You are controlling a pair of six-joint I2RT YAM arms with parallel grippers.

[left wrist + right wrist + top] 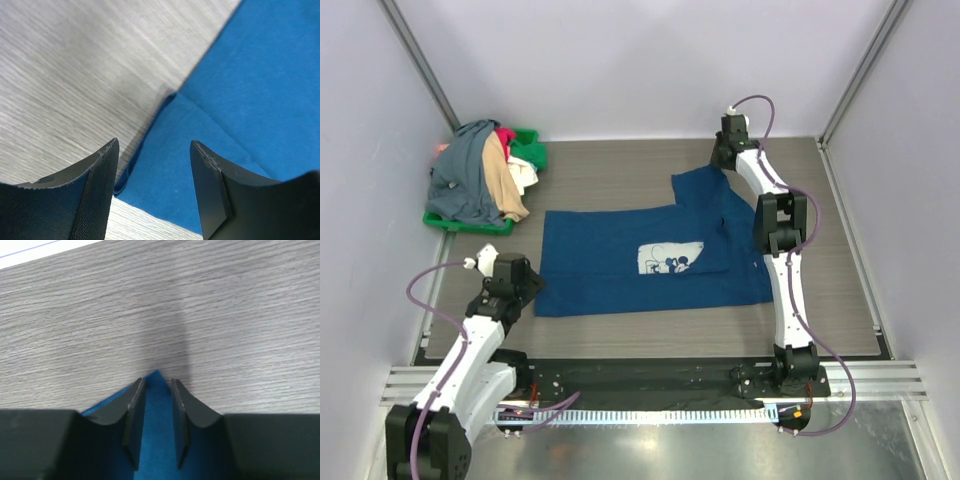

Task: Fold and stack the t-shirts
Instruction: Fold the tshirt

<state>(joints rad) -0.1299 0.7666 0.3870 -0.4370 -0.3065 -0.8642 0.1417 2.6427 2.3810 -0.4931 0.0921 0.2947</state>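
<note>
A navy blue t-shirt (620, 262) with a white cartoon print (670, 258) lies spread flat on the table. My left gripper (517, 283) hovers over its near-left corner; in the left wrist view (154, 145) the jaws are wide open, with the shirt's folded edge (165, 165) between and below them. My right gripper (722, 158) is at the far sleeve (705, 190). In the right wrist view (157, 383) the jaws are nearly closed on the sleeve's blue corner (157, 405), whose tip pokes out past the fingertips.
A green tray (445, 222) at the far left holds a pile of shirts: slate-grey (465, 175), tan (500, 180), white (524, 178), pink (505, 134), green (530, 150). Walls enclose the table on three sides. A metal rail (650, 378) runs along the near edge.
</note>
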